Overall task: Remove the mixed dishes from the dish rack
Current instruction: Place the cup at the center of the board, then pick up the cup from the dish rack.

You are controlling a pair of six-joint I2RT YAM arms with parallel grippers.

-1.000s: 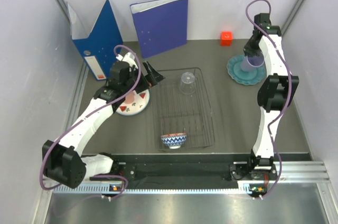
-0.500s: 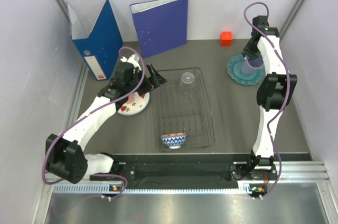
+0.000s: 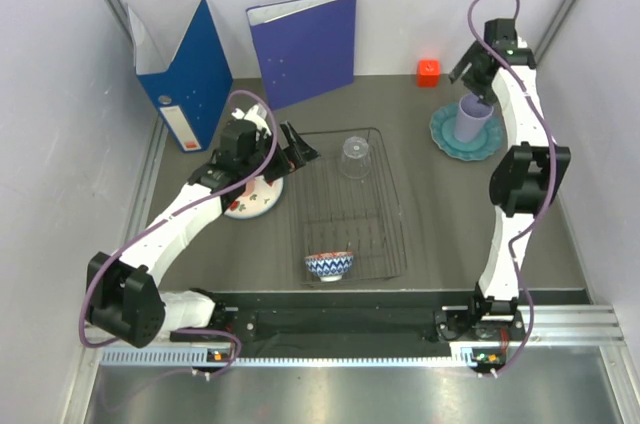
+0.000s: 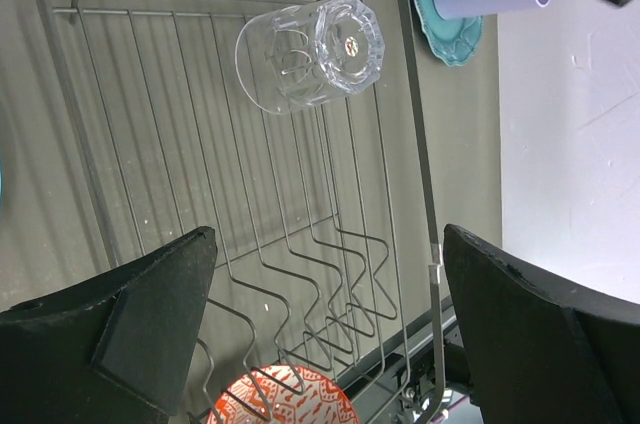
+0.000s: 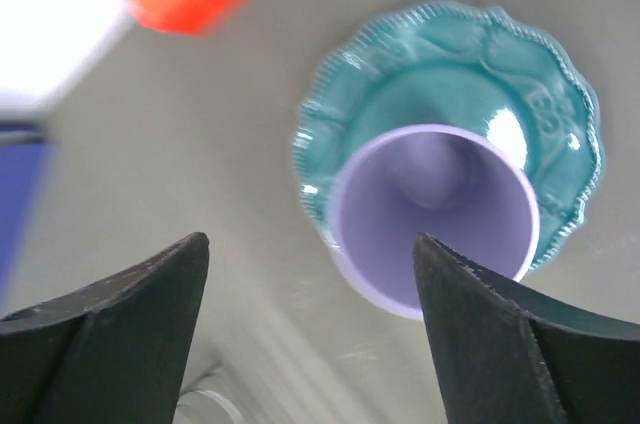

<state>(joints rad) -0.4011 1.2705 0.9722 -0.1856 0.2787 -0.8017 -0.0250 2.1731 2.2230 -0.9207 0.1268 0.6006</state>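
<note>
The black wire dish rack (image 3: 395,214) sits mid-table. A clear glass tumbler (image 3: 353,156) stands upside down at its far end, and a blue-white patterned bowl (image 3: 329,265) at its near end. The lavender cup (image 3: 473,121) stands upright on the teal scalloped plate (image 3: 450,142) at the right. My right gripper (image 3: 472,84) hovers open just behind and above it, holding nothing; in the right wrist view the cup (image 5: 435,219) lies below the gripper (image 5: 310,244). My left gripper (image 3: 300,154) is open at the rack's far left corner. The white plate with red wedges (image 3: 255,202) lies under that arm.
Two blue binders (image 3: 305,44) stand against the back wall, and a small red cube (image 3: 428,72) sits behind the teal plate. In the left wrist view the rack's rim (image 4: 415,144), the tumbler (image 4: 310,52) and the bowl's reddish inside (image 4: 285,399) show past the open gripper (image 4: 327,244).
My right gripper has opened, let go of the lavender cup on the teal plate and drawn back from it. The left gripper has moved slightly right toward the rack.
</note>
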